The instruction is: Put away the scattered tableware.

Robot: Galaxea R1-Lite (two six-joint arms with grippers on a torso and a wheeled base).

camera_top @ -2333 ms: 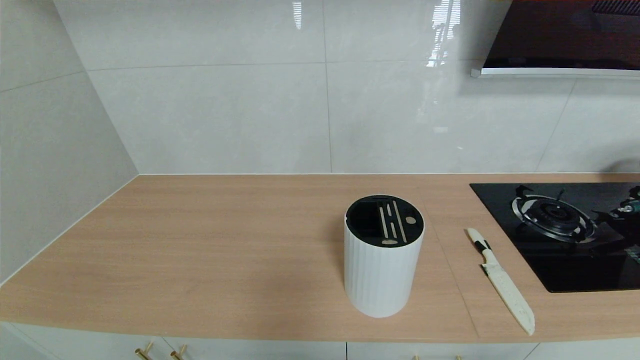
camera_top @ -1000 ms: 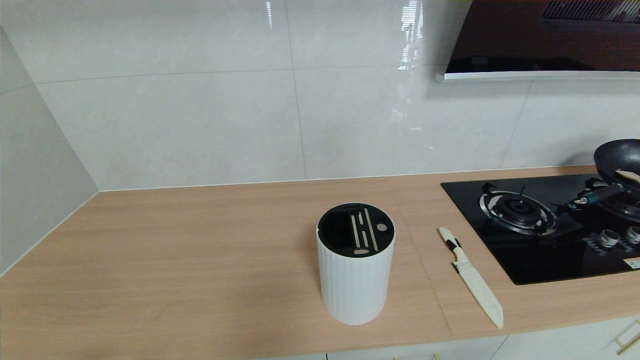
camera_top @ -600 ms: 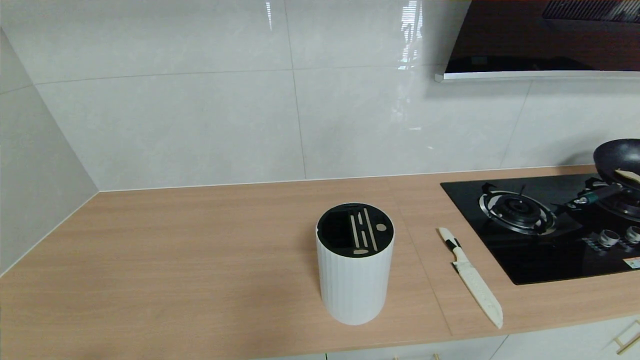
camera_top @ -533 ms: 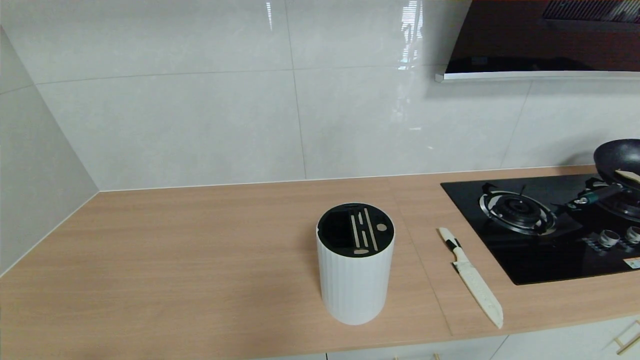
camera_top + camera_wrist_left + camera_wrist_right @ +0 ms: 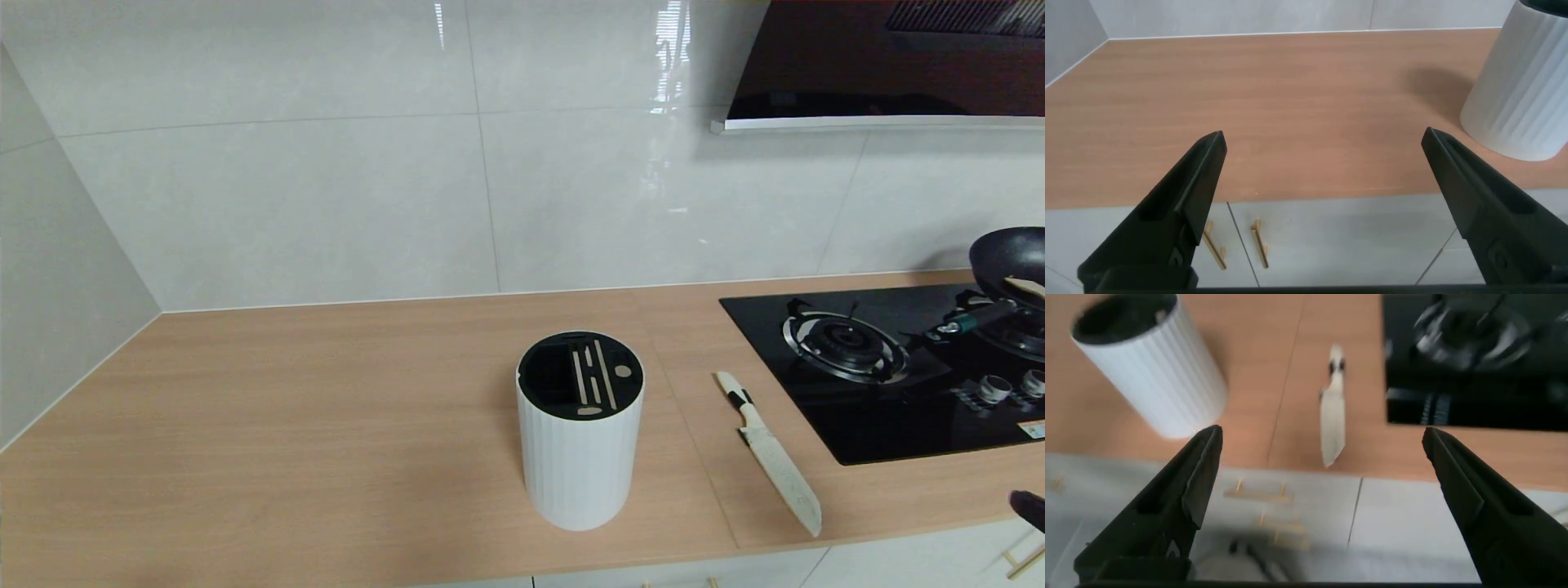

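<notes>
While both arms are held low before the counter's front edge, nothing is gripped by either. The left gripper (image 5: 1321,137) is seen from its wrist camera with its two dark fingers spread wide; the wooden countertop (image 5: 1290,90) and the white cabinet fronts (image 5: 1355,241) with their brass handles (image 5: 1259,242) are seen between them. The right gripper (image 5: 1321,431) is likewise held fully open and empty above the counter's front edge, with the knife (image 5: 1332,416) seen between its fingers but well apart from them.

The knife is laid flat on the countertop between the white ribbed holder (image 5: 580,441) and the black gas hob (image 5: 882,376), touching neither. Its cream handle, marked with a black band, is pointed toward the tiled wall, and its speckled blade is angled toward the front edge, where the tip lies close to the rim.

The holder is stood upright near the middle of the counter. Its black top insert is cut with narrow slots and one larger opening.

On the hob, a dark pan (image 5: 1008,257) is set over the far right burner, cut off by the head view's edge.
</notes>
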